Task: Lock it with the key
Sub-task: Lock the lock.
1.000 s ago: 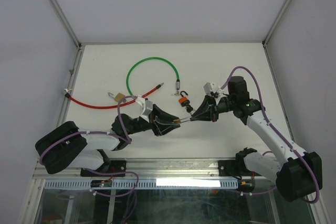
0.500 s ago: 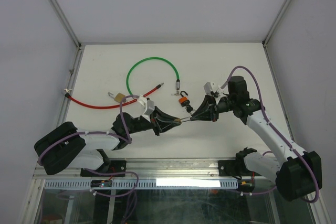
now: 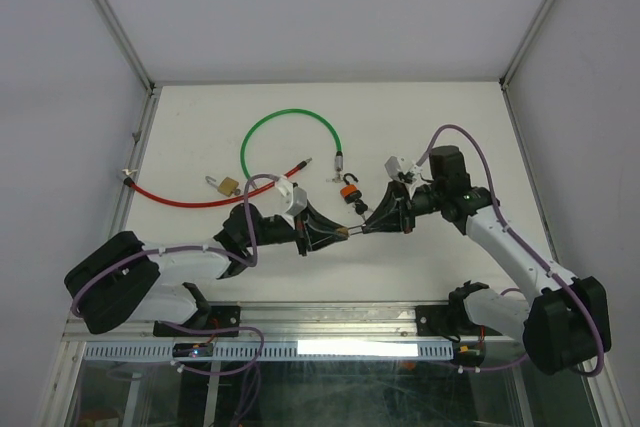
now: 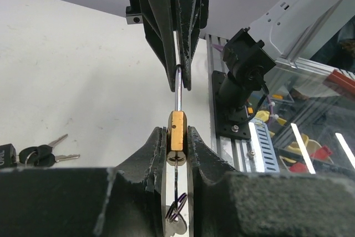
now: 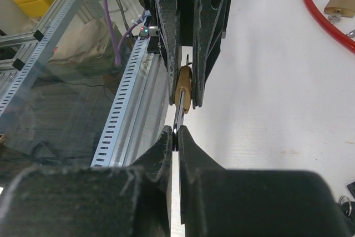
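Note:
A small brass padlock (image 4: 177, 136) hangs in the air between my two grippers, which face each other tip to tip. My left gripper (image 4: 177, 132) is shut on its brass body. My right gripper (image 5: 176, 136) is shut on the steel shackle (image 5: 179, 114), and its black fingers (image 4: 166, 31) fill the top of the left wrist view. A key (image 4: 178, 178) sits in the keyhole under the body, and its ring (image 4: 177, 208) hangs between the left jaws. From above, the padlock (image 3: 344, 231) is a small spot where the left gripper (image 3: 336, 233) and right gripper (image 3: 359, 228) meet.
On the table behind lie a green cable loop (image 3: 288, 125), a red cable (image 3: 175, 199) with a second brass padlock (image 3: 228, 185), and an orange padlock with keys (image 3: 350, 190). Those keys (image 4: 40, 152) lie behind the left gripper's tips. The table's metal rail (image 5: 119, 98) runs close by.
My left gripper has closed on the padlock body and shifted a little toward the right gripper. The right gripper has kept its hold on the shackle.

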You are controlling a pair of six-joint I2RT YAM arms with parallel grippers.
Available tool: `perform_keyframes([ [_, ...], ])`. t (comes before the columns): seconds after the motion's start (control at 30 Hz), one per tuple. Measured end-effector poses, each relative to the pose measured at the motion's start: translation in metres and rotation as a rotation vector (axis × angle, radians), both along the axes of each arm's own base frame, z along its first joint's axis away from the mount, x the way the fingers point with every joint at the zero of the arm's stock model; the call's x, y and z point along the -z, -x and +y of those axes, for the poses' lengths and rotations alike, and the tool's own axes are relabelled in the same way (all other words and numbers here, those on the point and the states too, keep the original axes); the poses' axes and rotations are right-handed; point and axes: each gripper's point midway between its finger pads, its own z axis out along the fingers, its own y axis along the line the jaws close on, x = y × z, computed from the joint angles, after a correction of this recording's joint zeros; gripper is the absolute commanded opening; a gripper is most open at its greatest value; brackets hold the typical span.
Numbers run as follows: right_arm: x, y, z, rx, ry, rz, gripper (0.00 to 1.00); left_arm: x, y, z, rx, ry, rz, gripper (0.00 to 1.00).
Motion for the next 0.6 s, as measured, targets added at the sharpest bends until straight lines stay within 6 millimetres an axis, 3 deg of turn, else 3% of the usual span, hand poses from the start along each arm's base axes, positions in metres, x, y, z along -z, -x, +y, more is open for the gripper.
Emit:
perform_keyframes([
  [0.33, 0.009, 0.003, 0.006, -0.029, 0.015, 0.033, 0.0, 0.024, 0.004, -0.008, 0.078, -0.064, 0.08, 0.0],
  [0.47, 0.01, -0.005, 0.006, -0.004, 0.042, 0.034, 0.0, 0.025, -0.003, -0.007, 0.058, -0.057, 0.114, 0.45],
  [0.6, 0.002, -0.012, 0.004, 0.031, 0.051, -0.006, 0.0, -0.015, -0.025, 0.005, -0.068, 0.117, 0.06, 0.87],
])
